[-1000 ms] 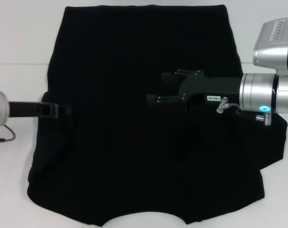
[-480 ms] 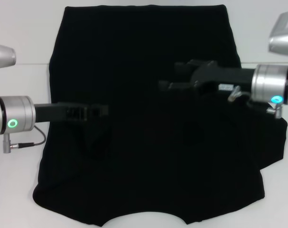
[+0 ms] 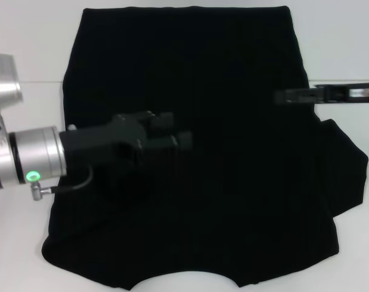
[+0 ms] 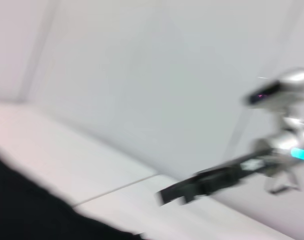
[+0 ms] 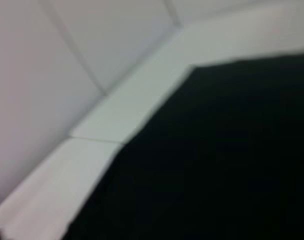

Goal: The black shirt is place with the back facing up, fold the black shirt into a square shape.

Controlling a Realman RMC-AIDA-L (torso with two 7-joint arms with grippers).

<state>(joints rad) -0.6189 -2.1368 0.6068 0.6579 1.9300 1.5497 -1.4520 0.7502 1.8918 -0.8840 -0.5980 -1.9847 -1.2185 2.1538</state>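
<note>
In the head view, the black shirt (image 3: pixel 190 146) lies spread flat on the white surface (image 3: pixel 26 42), plain black side up, covering most of the middle. Its right sleeve bulges out at the right edge, and the near edge curves inward at the bottom. The left gripper (image 3: pixel 172 131) reaches in from the left over the shirt's left half, its dark body against the dark cloth; whether its jaws are open or closed cannot be told. The right gripper (image 3: pixel 287 96) shows edge-on as a thin dark bar over the shirt's right edge, and its jaws cannot be read either.

In the left wrist view, a corner of the black shirt (image 4: pixel 31 210) lies on the pale surface (image 4: pixel 66 150), and the right arm's gripper (image 4: pixel 174 194) shows farther off, blurred.

In the right wrist view, the black shirt (image 5: pixel 217 165) fills the lower part, its edge running across the white surface (image 5: pixel 126 105).
</note>
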